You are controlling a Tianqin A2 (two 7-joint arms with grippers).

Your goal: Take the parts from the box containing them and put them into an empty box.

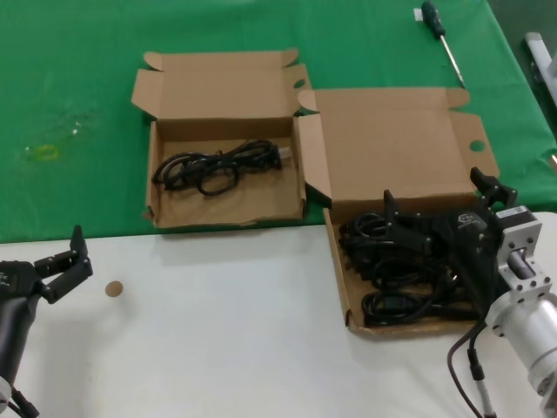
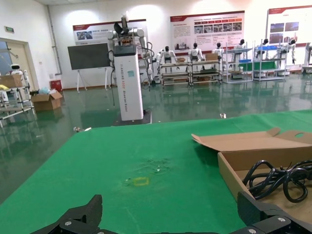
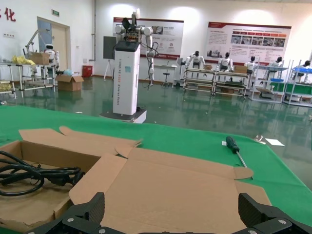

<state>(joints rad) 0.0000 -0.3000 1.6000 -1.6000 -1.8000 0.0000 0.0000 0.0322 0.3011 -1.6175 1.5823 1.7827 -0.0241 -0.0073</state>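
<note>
Several black coiled cords (image 1: 396, 266) lie in the broad-lidded cardboard box (image 1: 338, 283) at the right, its lid (image 3: 170, 190) folded back. My right gripper (image 1: 441, 198) (image 3: 173, 209) hovers open over the back of that box, above the cords, holding nothing. The narrower-lidded box (image 1: 155, 187) at the left holds one cord bundle (image 1: 218, 165) (image 2: 278, 178) (image 3: 34, 175). My left gripper (image 1: 74, 259) (image 2: 173, 214) waits open near the table's front left, well away from both boxes.
A screwdriver (image 1: 442, 35) (image 3: 234, 146) lies on the green cloth (image 1: 70, 87) behind the right box. A small brown disc (image 1: 114, 288) sits on the white surface (image 1: 226, 331) in front. A yellowish mark (image 1: 42, 152) shows on the cloth at the far left.
</note>
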